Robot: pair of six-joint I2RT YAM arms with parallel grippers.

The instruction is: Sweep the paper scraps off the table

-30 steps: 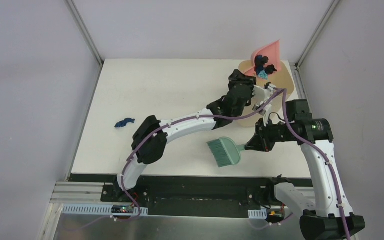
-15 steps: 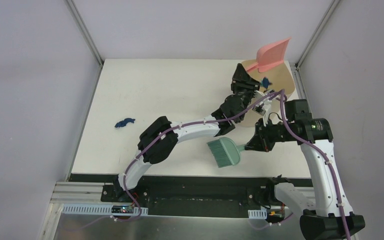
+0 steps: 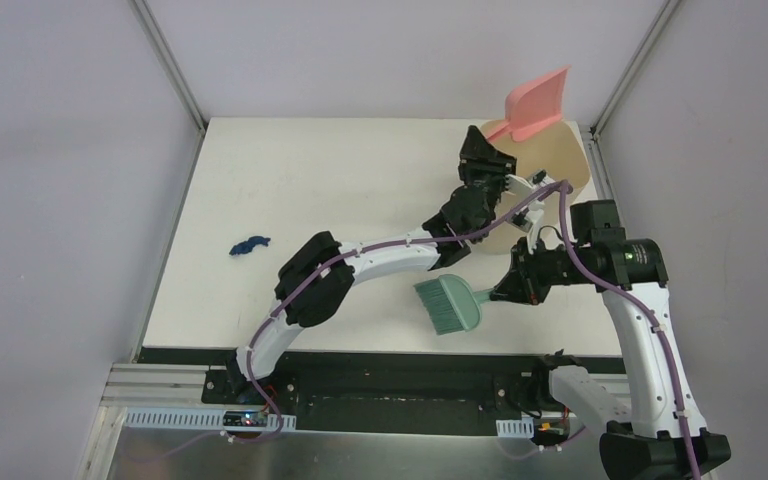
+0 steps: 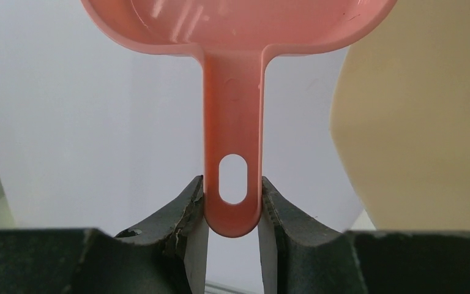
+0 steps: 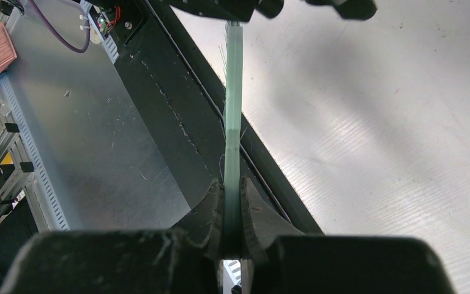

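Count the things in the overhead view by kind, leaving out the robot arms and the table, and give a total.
Paper scrap: 1
Dustpan: 1
Brush: 1
Bin: 1
Total: 4

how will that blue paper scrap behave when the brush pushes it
The blue paper scrap looks small and crumpled, so it is probably very light and easily skidded. Its irregular shape suggests it would tumble, not roll straight.

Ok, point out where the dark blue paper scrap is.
In the top view the dark blue paper scrap lies on the left side of the table, just left of the left arm, far from the beige bin.
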